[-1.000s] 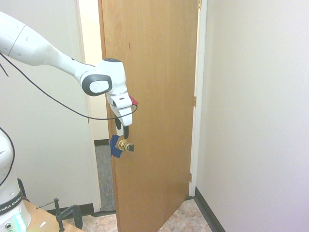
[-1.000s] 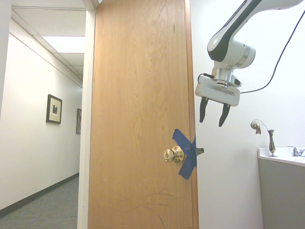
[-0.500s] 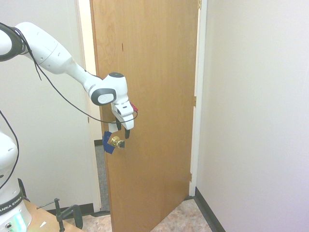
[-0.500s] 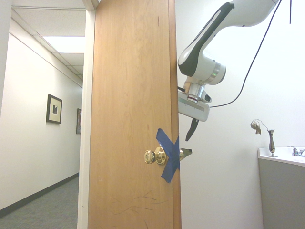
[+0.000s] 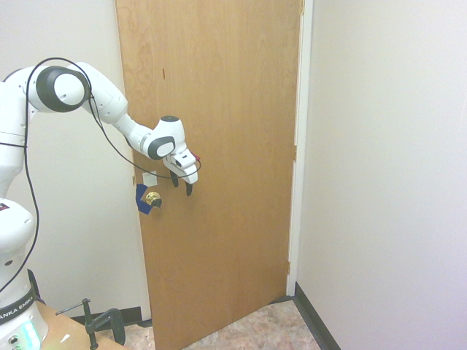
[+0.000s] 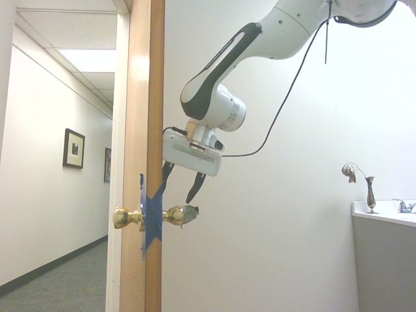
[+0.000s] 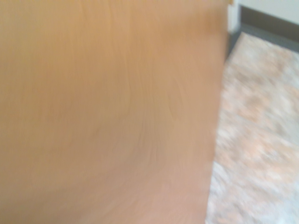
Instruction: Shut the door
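The door (image 5: 226, 160) stands beside the pincer (image 5: 182, 181), with the knob (image 5: 153, 199) below it and near. Tape (image 6: 153, 218) lies around the door's edge by the knob. Well apart from the pincer, beyond the door, pictures (image 6: 74, 149) hang on the hallway wall (image 6: 42, 195); opposite, a vase (image 6: 370, 195) stands on a counter (image 6: 390, 216) near a faucet (image 6: 403, 207).

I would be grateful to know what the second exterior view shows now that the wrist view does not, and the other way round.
Only the second exterior view shows the open tool, the brass knobs on both sides of the door, the blue tape, the framed pictures in the hallway and the vase on the counter.

Only the wrist view shows the mottled floor and a dark baseboard beside it.

Both show the door's wood grain, blurred in the wrist view.
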Controlling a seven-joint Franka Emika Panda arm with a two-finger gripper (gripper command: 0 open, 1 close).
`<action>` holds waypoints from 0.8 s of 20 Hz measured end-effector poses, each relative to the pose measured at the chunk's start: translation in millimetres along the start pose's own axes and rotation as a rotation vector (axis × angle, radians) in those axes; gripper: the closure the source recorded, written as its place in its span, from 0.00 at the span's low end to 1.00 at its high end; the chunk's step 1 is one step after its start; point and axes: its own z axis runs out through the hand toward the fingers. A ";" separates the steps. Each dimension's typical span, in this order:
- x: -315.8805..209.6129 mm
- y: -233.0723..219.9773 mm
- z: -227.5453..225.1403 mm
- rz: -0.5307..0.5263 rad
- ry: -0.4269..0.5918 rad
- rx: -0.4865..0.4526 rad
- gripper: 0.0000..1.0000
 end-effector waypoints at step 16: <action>-77.0 -96.7 -6.4 -0.157 -0.044 0.082 0.00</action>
